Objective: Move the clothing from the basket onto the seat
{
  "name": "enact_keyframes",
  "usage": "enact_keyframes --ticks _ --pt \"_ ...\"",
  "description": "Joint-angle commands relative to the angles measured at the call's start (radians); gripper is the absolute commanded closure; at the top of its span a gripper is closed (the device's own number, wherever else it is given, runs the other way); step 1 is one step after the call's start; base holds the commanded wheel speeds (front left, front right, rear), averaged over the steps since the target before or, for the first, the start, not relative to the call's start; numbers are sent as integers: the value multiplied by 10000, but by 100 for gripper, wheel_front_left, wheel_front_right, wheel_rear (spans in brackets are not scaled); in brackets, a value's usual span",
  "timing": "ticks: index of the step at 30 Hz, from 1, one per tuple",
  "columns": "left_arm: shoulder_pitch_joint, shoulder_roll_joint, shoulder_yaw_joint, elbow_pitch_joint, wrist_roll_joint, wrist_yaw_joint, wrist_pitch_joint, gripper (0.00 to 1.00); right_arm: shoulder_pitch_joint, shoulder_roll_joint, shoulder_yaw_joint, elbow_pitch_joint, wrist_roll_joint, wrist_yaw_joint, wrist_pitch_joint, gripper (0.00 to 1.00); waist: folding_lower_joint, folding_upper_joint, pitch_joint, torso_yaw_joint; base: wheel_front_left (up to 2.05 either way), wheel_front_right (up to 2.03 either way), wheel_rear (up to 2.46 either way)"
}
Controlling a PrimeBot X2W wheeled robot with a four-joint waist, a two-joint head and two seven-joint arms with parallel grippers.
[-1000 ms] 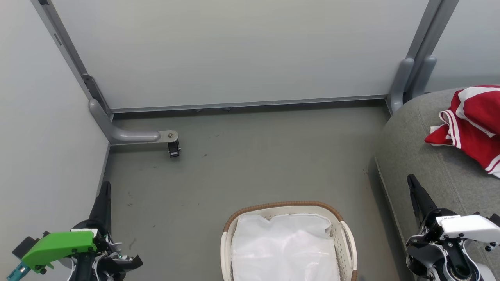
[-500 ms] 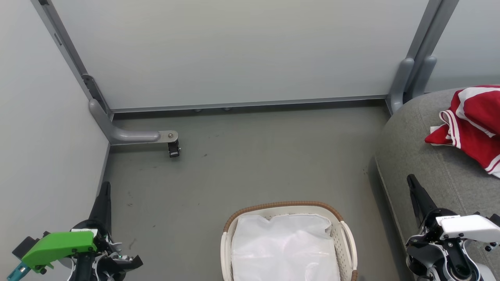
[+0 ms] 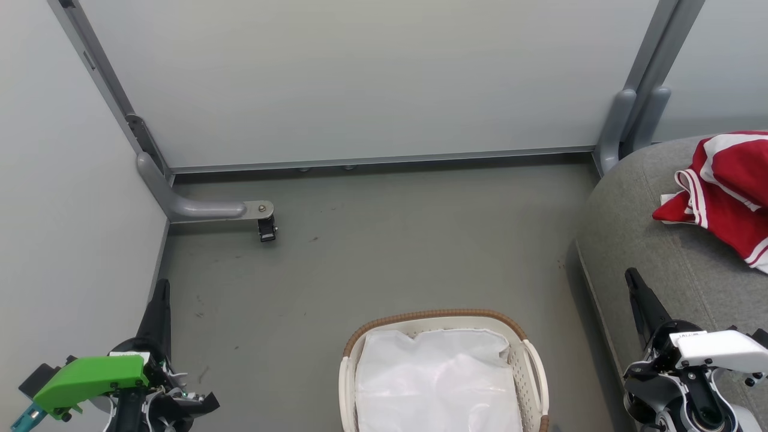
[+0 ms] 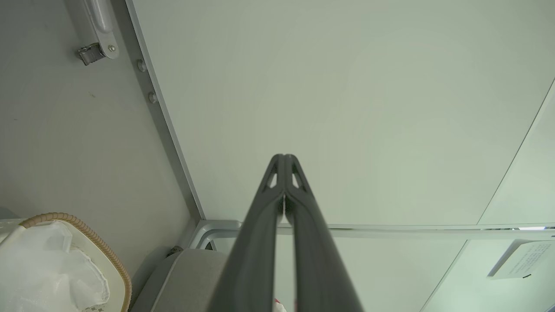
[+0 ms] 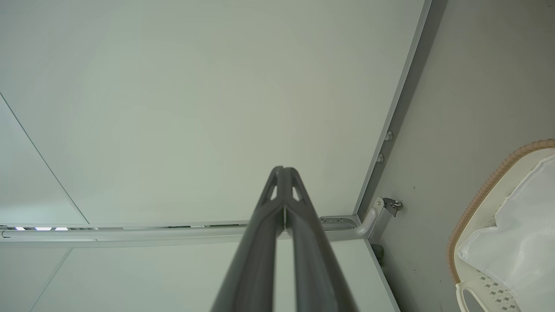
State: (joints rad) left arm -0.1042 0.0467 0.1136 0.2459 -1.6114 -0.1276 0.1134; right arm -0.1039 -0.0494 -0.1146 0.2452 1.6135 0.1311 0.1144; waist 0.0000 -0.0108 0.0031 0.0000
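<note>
I'm seeing clothing (image 3: 723, 192) lying on the seat (image 3: 648, 252), the basket (image 3: 432, 316) holding just its liner (image 3: 432, 378). The left end effector (image 4: 284, 160) and right end effector (image 5: 284, 170) are sitting pressed together, empty. I'm judging the job done, with nothing left to fetch.

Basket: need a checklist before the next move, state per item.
1. No red left in the basket: ok for the part in frame, white liner inside; the near end is cut off.
2. The clothing rests on the seat: ok.
3. Both garments are in that pile: cannot tell, it runs off the head view's right edge.
4. The left end effector is shut and empty: ok.
5. The right end effector is shut and empty: ok.
</note>
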Motion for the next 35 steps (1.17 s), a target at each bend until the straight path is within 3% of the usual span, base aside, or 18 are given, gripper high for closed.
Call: enact_keyframes --ticks 1,35 --pt "-104 67 16 -21 -33 -63 43 100 -83 -24 -25 -20 -27 -7 38 100 0 108 0 0 0 0 0" --pt "-104 67 15 -20 -33 -64 42 100 -84 -24 -27 -20 -29 -7 39 100 0 108 0 0 0 0 0"
